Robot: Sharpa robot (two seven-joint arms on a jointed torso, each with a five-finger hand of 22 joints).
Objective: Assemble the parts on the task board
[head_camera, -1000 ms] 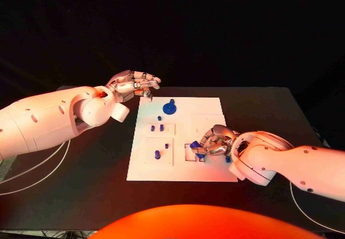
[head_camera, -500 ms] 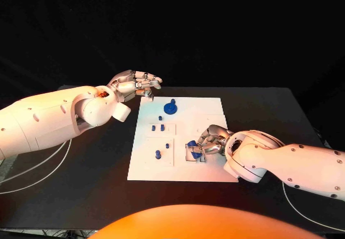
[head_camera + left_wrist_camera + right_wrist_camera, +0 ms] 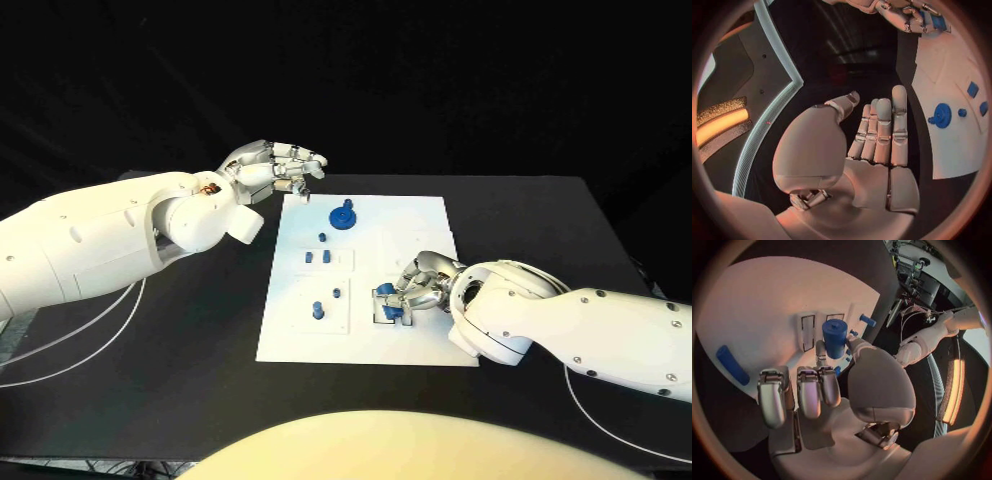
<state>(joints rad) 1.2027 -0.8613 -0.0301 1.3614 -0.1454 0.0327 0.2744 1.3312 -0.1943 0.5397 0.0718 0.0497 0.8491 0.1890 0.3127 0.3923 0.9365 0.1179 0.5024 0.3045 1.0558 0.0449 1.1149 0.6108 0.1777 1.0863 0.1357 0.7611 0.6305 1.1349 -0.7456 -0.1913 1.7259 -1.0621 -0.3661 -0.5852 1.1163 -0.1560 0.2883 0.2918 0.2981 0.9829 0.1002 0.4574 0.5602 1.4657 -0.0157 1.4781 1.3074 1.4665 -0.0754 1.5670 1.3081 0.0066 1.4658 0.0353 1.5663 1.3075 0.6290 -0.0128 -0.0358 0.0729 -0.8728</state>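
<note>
- A blue cylindrical part [image 3: 834,337] is pinched on its side between thumb and fingers of the right hand [image 3: 420,286], over the near right area of the task board [image 3: 418,215], close beside rectangular slots [image 3: 808,332]; it is judged to be held level so it can be lowered into a seat.
- The left hand [image 3: 274,166] is kept at the board's far left corner, fingers pressed together and partly curled, nothing held, probably parked out of the way.
- A blue gear [image 3: 340,217] is seen on the far part of the board, with small blue pegs [image 3: 316,257] standing mid-board.
- The board is laid flat on the black counter [image 3: 534,220].
</note>
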